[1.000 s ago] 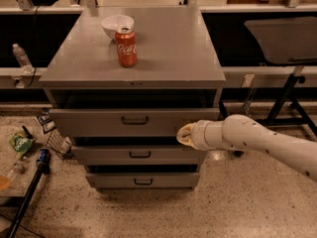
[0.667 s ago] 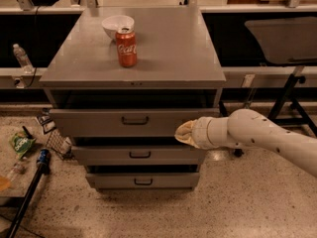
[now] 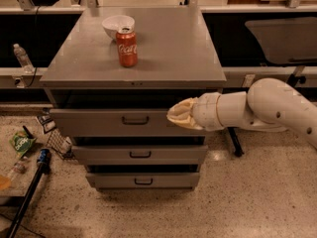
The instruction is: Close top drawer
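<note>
The top drawer (image 3: 99, 123) is the uppermost of three grey drawers in a grey metal cabinet. It has a small dark pull handle (image 3: 135, 119) at its centre. It stands pulled out a little, with a dark gap above its front. My gripper (image 3: 177, 114), with cream fingers held together, is at the right part of the drawer's front, by its upper edge. My white arm (image 3: 267, 105) reaches in from the right.
A red cola can (image 3: 127, 47) and a white bowl (image 3: 118, 26) stand on the cabinet top (image 3: 173, 48). The two lower drawers (image 3: 140, 154) also stick out. A plastic bottle (image 3: 22, 57) is at the left, with litter and a dark pole (image 3: 29, 187) on the floor.
My gripper has risen and moved slightly left, from the level of the gap under the top drawer to the drawer front's upper edge. The drawers have not visibly moved.
</note>
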`<state>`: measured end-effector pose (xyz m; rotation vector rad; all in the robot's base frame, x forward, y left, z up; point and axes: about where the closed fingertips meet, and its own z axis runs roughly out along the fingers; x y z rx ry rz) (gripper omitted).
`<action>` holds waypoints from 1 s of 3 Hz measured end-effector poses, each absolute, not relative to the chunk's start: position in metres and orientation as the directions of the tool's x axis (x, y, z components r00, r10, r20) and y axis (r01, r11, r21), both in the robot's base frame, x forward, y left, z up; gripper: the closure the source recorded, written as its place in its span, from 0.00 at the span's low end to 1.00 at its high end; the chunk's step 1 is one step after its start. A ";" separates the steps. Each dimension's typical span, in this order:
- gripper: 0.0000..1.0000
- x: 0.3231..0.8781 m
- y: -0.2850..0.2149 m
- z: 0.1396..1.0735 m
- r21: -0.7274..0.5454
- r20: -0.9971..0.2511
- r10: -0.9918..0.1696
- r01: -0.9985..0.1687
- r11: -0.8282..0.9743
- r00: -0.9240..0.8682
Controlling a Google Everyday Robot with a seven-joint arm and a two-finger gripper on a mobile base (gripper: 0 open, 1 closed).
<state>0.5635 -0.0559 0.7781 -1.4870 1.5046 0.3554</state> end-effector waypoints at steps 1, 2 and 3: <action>1.00 0.554 -0.048 0.838 -0.473 -0.776 -0.562 -0.854 0.216 0.288; 0.84 0.553 -0.045 0.842 -0.478 -0.776 -0.557 -0.852 0.213 0.297; 0.60 0.552 -0.043 0.842 -0.479 -0.776 -0.555 -0.852 0.210 0.299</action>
